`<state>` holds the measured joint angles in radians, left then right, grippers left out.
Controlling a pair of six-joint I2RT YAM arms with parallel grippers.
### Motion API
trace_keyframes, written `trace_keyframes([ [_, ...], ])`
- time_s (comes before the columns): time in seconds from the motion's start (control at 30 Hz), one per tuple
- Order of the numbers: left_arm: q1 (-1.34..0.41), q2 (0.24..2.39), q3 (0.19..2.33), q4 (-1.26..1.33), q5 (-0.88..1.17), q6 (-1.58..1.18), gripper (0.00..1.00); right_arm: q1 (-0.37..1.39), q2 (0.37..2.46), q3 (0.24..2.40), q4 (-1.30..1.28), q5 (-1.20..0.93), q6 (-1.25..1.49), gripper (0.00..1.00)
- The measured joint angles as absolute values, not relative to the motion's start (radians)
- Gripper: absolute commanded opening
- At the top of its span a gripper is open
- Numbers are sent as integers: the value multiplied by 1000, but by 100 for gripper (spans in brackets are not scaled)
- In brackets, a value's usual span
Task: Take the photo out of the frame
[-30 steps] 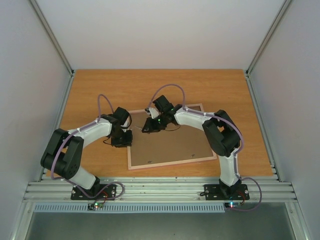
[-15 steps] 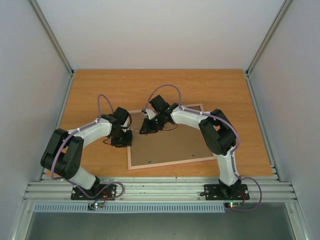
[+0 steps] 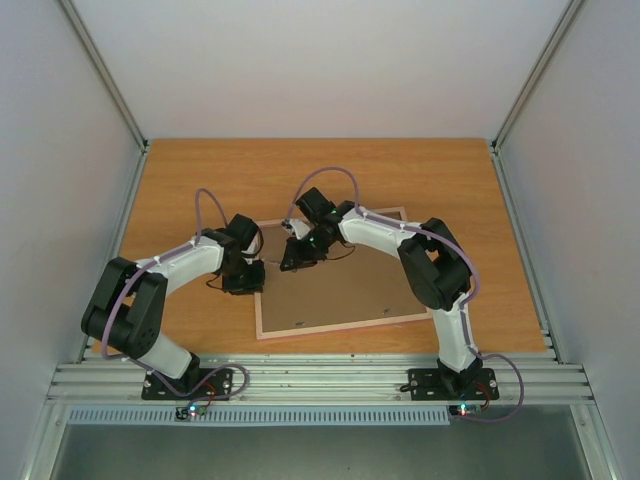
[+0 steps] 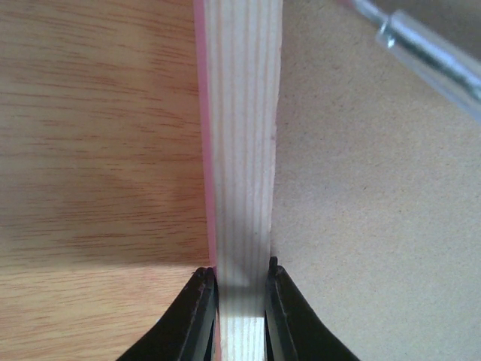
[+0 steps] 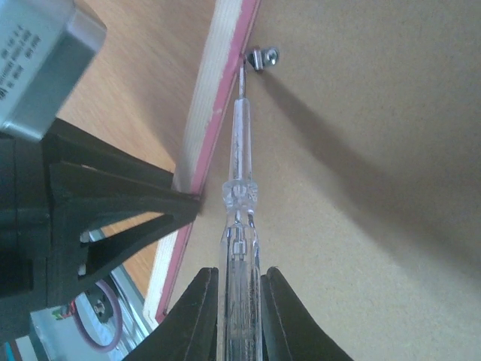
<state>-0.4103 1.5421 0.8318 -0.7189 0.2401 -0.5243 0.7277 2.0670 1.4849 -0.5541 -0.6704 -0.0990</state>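
Note:
The frame (image 3: 340,327) lies face down on the table, its brown backing board (image 3: 345,285) facing up. The photo is hidden under the board. My left gripper (image 3: 255,272) is shut on the frame's left rail; in the left wrist view the pale wood rail (image 4: 242,150) sits pinched between the fingers of the left gripper (image 4: 242,272). My right gripper (image 5: 239,274) is shut on a clear-handled screwdriver (image 5: 239,218). Its tip touches a small metal tab (image 5: 261,57) on the board beside the rail (image 5: 218,90).
The wooden table (image 3: 200,180) spreads around the frame, with grey enclosure walls on three sides. A metal rail (image 3: 320,380) runs along the near edge by the arm bases. The two grippers are close together at the frame's left rail.
My right gripper has shifted slightly left with the screwdriver, towards the frame's left rail. The left arm and the frame have not moved.

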Motion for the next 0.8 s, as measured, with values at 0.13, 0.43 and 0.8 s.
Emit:
trace_keyframes([
  [0.13,-410,1542,832,-719,240,-524,11,736,2081,1522,-624,-665,-123,1],
  [0.43,-410,1541,830,-718,240,-524,11,751,2101,1574,-691,-643,-148,1],
  [0.8,-410,1536,823,-709,241,-525,11,752,2005,1523,-645,-608,-112,1],
])
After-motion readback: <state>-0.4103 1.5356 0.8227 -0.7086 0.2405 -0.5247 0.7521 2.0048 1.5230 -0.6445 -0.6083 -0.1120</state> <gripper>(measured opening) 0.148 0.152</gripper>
